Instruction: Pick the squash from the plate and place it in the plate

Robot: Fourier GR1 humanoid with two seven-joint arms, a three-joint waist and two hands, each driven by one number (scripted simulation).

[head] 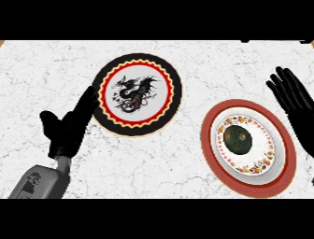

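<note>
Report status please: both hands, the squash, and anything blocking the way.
Left hand open, beside black dragon plate. Right hand open, right of red-rimmed plate. Squash not yet picked, sits on red-rimmed plate. Nothing between plates.

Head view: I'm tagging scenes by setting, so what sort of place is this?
Probably a kitchen counter: a white marble top, two decorated plates, and a dark green squash on one.

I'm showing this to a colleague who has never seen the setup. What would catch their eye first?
Probably the black-rimmed plate with a dragon motif at centre, and right of it the red-rimmed plate holding a dark green squash. Open black hands flank them: the left hand beside the dragon plate, the right hand by the red one.
</note>
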